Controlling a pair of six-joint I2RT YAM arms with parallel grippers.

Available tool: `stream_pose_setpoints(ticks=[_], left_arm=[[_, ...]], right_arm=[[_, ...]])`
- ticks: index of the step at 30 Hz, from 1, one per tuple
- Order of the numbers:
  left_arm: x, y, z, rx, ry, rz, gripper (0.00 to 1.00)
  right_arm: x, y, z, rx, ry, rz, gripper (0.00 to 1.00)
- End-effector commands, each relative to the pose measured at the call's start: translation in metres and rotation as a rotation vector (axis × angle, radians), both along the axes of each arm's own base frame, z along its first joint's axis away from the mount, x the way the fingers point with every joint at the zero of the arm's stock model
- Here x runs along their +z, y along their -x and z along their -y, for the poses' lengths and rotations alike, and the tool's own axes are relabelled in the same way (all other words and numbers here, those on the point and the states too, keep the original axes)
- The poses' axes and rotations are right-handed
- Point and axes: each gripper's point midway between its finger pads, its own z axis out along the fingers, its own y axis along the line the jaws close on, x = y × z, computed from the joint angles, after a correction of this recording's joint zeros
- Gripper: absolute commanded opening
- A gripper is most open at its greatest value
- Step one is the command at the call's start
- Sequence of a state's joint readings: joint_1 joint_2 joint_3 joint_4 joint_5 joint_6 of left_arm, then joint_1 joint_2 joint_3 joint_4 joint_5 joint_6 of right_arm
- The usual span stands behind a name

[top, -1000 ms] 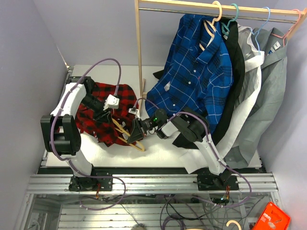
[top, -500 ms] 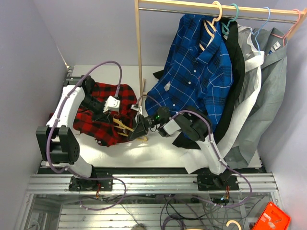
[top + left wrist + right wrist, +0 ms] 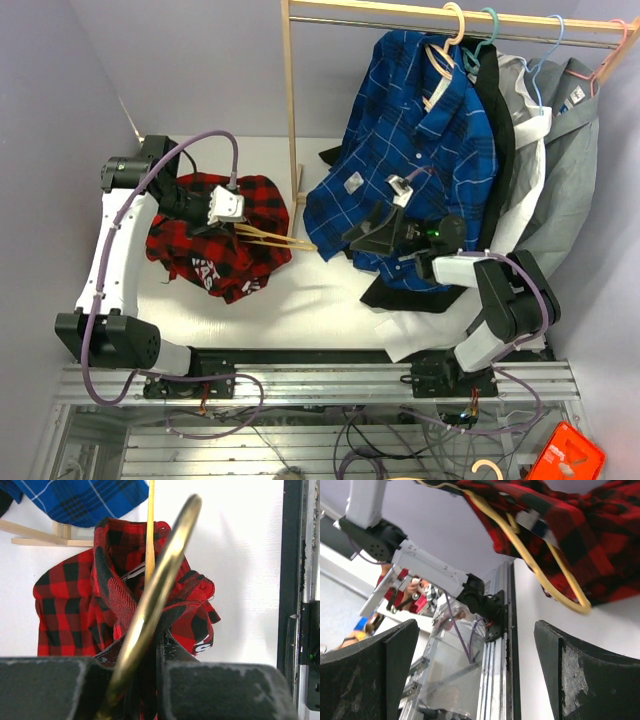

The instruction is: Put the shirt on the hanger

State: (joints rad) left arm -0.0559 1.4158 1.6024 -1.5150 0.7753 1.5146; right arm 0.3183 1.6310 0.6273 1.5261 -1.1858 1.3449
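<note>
Red-and-black plaid, the shirt (image 3: 215, 248) hangs bunched just under our left claw (image 3: 224, 212), gathered around the hanger (image 3: 272, 238). That claw is clamped tight on the pale hanger below its curved hook, and the thin frame sticks out from it toward our right claw (image 3: 372, 232). The right claw stands wide open and holds nothing. It is well apart from the hanger's tip, in front of the blue plaid shirt (image 3: 420, 150) on the wooden rack (image 3: 291, 100). The white table (image 3: 330, 300) lies beneath both.

A robotics lab: aluminium rail base (image 3: 300, 384), trailing cables (image 3: 96, 325), plain partition walls (image 3: 60, 90), wooden clothes rack (image 3: 291, 100).
</note>
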Motion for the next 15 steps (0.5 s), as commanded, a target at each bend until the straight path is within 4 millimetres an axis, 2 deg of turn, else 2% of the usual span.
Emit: stream_pose_setpoints(ticks=[1,5,8,11,15], left_arm=[[0.027,-0.003,0.001,0.020,0.020,0.080,0.07],[0.050,0.002,0.008,0.013,0.066,0.140,0.07],[0.068,0.010,0.015,-0.002,0.111,0.182,0.07],[0.081,0.022,0.019,-0.020,0.116,0.231,0.07],[0.098,0.044,0.029,-0.050,0.130,0.274,0.07]], right_arm=[[-0.001,-0.001,0.027,-0.104,-0.061,0.176,1.00],[-0.027,-0.006,0.021,-0.125,-0.047,0.110,1.00],[-0.038,-0.021,0.015,-0.154,-0.055,0.059,1.00],[-0.035,-0.031,0.001,-0.136,-0.076,0.029,1.00],[-0.019,-0.043,-0.016,-0.133,-0.133,-0.004,1.00]])
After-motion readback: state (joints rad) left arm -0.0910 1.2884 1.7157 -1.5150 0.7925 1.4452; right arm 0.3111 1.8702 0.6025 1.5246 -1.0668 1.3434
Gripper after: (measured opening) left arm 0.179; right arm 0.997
